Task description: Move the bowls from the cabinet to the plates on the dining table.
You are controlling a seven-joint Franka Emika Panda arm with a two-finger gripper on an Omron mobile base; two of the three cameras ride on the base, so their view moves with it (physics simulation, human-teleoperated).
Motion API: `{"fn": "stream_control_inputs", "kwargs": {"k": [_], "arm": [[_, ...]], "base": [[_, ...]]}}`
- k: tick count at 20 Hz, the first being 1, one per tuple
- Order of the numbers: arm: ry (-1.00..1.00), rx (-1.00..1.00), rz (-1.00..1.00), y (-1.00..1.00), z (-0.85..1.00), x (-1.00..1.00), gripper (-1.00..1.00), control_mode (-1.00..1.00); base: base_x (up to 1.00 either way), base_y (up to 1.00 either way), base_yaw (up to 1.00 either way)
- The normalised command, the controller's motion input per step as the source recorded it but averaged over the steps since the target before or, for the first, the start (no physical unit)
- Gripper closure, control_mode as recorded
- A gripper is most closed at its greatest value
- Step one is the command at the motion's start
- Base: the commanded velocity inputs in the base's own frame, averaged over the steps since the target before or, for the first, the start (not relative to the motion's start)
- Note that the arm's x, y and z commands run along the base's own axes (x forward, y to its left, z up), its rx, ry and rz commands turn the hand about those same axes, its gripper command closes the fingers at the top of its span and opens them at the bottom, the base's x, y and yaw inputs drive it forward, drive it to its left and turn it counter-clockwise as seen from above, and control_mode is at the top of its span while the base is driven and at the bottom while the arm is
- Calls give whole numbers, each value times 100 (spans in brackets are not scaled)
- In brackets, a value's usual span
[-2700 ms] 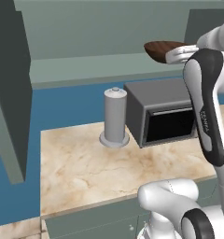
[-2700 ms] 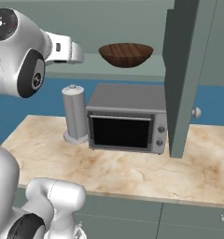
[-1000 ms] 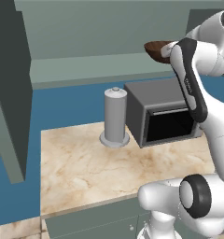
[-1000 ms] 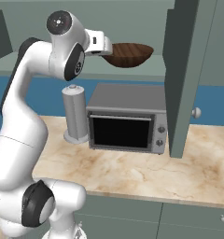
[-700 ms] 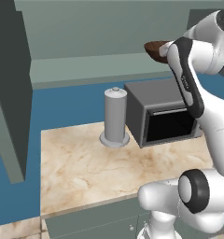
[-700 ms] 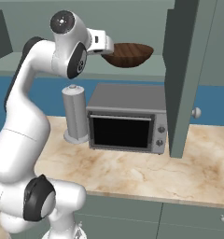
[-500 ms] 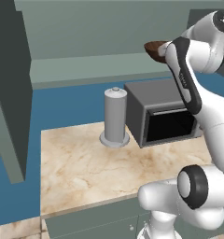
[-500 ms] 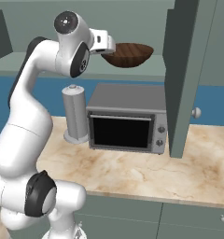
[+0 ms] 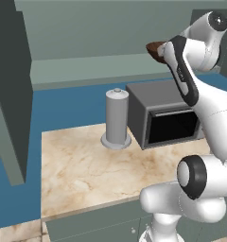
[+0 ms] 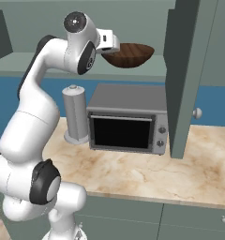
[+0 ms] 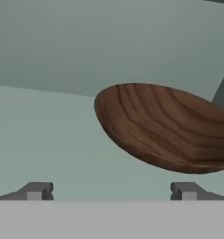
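A dark brown wood-grain bowl (image 10: 131, 55) sits on the pale green shelf (image 10: 20, 63) of the open cabinet, above the toaster oven. In the left base view the bowl (image 9: 154, 49) peeks out behind my forearm. My gripper (image 10: 112, 45) is level with the bowl, just to its left and very near its rim. In the hand view the gripper (image 11: 111, 192) is open, its two tips wide apart, with the bowl (image 11: 165, 126) ahead and to the right, not between them. The plates and the dining table are out of view.
The open cabinet door (image 10: 184, 70) hangs right of the bowl; another door (image 9: 9, 85) stands at the left. Below are a grey toaster oven (image 10: 126, 124) and a grey upright canister (image 10: 75, 115) on a marble counter (image 10: 133, 173).
The hand has crept a little closer to the brown bowl and the arm's upper joints have risen. The jaws have stayed open and the bowl has not moved.
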Motion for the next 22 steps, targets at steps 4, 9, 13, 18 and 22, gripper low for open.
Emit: {"fn": "stream_control_inputs", "kwargs": {"k": [4, 9, 13, 18, 22], "arm": [[5, -2, 3, -11, 0, 42, -100, -100], [4, -1, 3, -12, 0, 36, -100, -100], [3, 0, 3, -12, -2, 33, -100, -100], [0, 0, 2, -5, -3, 18, -100, -100], [0, 0, 0, 0, -3, -1, -100, -100]], "base": [[0, 0, 0], [0, 0, 0], [0, 0, 0], [0, 0, 0], [0, 0, 0]]}}
